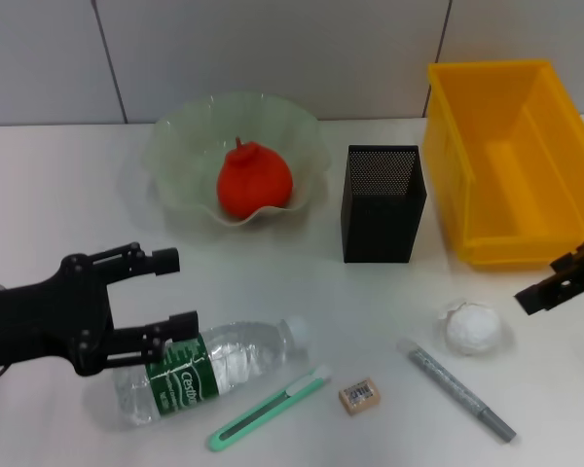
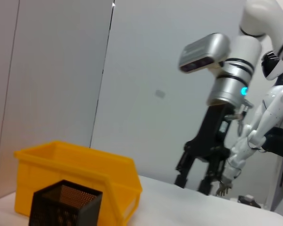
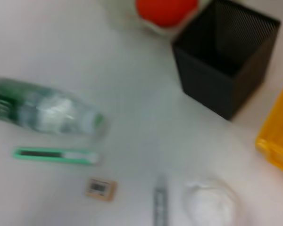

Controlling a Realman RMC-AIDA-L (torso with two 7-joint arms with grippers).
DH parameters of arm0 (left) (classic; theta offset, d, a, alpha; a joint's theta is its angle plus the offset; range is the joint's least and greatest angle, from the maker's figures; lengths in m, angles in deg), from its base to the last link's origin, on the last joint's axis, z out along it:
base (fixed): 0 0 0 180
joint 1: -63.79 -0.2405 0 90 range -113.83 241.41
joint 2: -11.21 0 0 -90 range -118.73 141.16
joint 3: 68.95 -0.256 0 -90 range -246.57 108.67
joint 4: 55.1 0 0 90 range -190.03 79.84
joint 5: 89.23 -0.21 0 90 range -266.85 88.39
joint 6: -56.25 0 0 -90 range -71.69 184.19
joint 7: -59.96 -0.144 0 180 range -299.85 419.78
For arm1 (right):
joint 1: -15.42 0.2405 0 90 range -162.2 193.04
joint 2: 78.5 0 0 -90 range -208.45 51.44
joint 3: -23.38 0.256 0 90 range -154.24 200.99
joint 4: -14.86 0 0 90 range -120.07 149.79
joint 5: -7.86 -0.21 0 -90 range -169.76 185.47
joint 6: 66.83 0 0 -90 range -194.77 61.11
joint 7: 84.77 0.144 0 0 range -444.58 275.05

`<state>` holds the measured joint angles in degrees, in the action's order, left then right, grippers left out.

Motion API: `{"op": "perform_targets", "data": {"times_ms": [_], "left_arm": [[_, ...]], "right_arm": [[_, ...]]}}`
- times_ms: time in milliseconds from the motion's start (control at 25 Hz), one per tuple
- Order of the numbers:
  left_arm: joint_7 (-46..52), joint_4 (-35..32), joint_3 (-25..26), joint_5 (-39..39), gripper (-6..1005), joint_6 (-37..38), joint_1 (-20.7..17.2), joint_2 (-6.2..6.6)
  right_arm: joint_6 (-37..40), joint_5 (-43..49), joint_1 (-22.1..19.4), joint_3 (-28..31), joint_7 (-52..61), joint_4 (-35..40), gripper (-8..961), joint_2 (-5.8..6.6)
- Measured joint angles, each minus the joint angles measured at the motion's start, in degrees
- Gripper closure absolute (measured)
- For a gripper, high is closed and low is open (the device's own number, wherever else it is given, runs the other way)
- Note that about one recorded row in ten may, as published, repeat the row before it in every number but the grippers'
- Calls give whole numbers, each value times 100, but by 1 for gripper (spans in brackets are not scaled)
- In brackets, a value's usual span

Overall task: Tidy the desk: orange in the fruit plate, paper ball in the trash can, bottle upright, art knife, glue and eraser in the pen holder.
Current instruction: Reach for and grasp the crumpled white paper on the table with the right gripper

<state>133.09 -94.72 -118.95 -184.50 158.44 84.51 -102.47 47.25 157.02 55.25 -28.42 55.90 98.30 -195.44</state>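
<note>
left gripper [image 1: 165,292]: fingers spread wide, holding nothing; sat at about 9 o'clock above the desk, the near finger over the label end of the bottle, no contact.
water bottle [image 1: 209,370]: lay on its side at 7 o'clock, cap toward 3 o'clock. Judged thin clear plastic, light, smooth, prone to roll and dent; best taken across the labelled barrel, squeeze kept gentle.
orange [image 1: 254,180]: already in the fruit plate [image 1: 180,146] at 11 o'clock.
art knife [image 1: 268,407]: green, flat at 6 o'clock just beside the bottle; judged stiff, thin, awkward to lift; grip across its width.
eraser [image 1: 358,394]: small block at 6 o'clock; light, grippy.
pen holder [image 1: 383,206]: black mesh, upright at centre, nothing showing above its rim.
glue [image 1: 457,387]: grey stick lying at 5 o'clock; rigid, may roll.
paper ball [image 1: 472,329]: at 4 o'clock; soft, very light, any grip should do.
trash can [image 1: 506,156]: yellow bin at 2 o'clock.
right gripper [image 1: 563,282]: at 3 o'clock near the paper ball, nothing held; fingers open.
</note>
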Motion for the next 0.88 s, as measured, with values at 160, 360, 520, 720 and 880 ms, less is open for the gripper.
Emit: {"op": "perform_targets", "data": {"times_ms": [160,360,520,720,880], "left_arm": [[-5,17,-38,-142,185,31,-73,-45],[-23,17,-4,-150,185,20,-98,-64],[-25,17,-16,-150,185,3,-99,-66],[-35,17,-13,-150,184,-24,-97,-78],[-69,17,1,-150,184,-32,-102,-97]], "right_arm": [[-428,827,368,-289,151,-559,177,-167],[-1018,1049,522,-665,252,-1305,178,-202],[-1501,1042,633,-906,261,-1872,178,-204],[-1913,1025,673,-1190,305,-2207,178,-220],[-2112,1017,693,-1274,322,-2385,177,-230]]}}
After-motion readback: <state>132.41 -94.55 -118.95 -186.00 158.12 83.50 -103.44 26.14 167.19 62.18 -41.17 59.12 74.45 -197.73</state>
